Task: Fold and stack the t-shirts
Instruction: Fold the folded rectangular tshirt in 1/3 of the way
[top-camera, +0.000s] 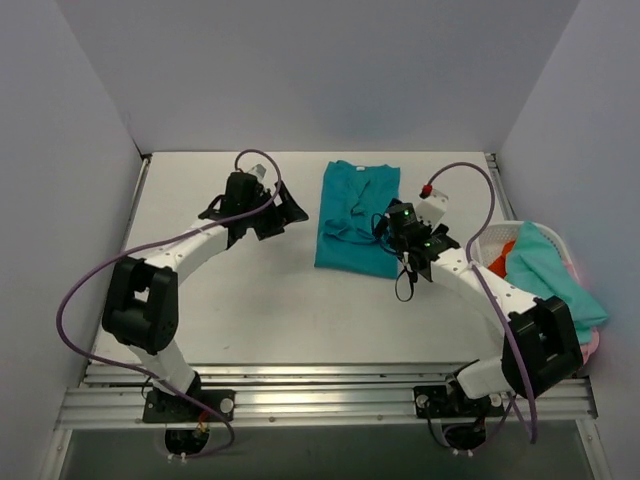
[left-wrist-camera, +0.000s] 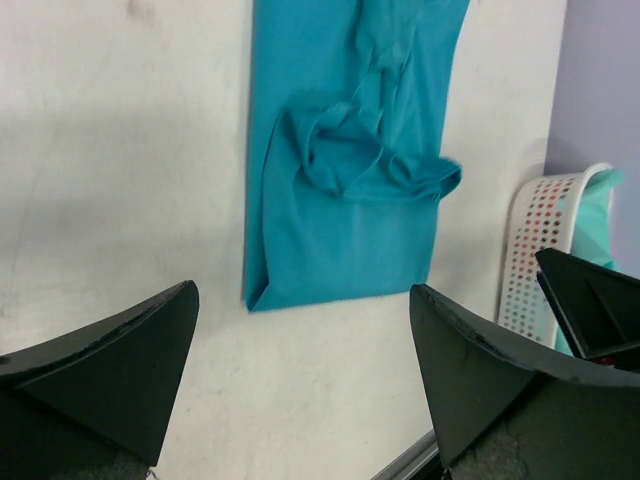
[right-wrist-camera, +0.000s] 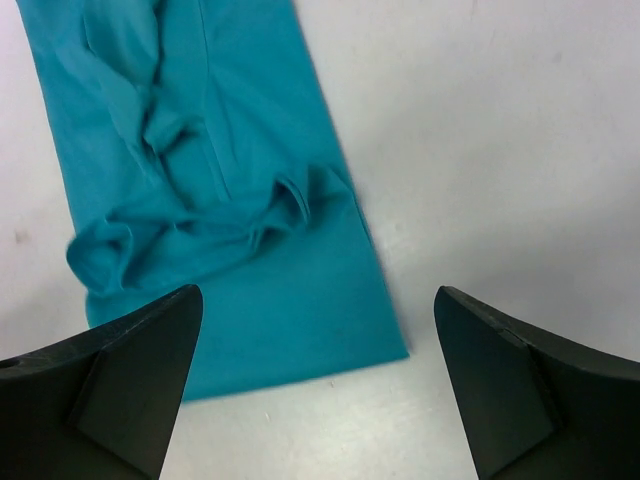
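The deep teal t-shirt lies on the table at the back middle, folded into a long strip with bunched cloth on top. It also shows in the left wrist view and the right wrist view. My left gripper is open and empty, just left of the shirt. My right gripper is open and empty over the shirt's near right edge. A paler aqua t-shirt drapes over the basket, with an orange-red one and a pink one showing beside it.
The white plastic lattice basket stands at the right edge of the table; its wall shows in the left wrist view. Grey walls close in the table on the left, back and right. A metal rail runs along the near edge.
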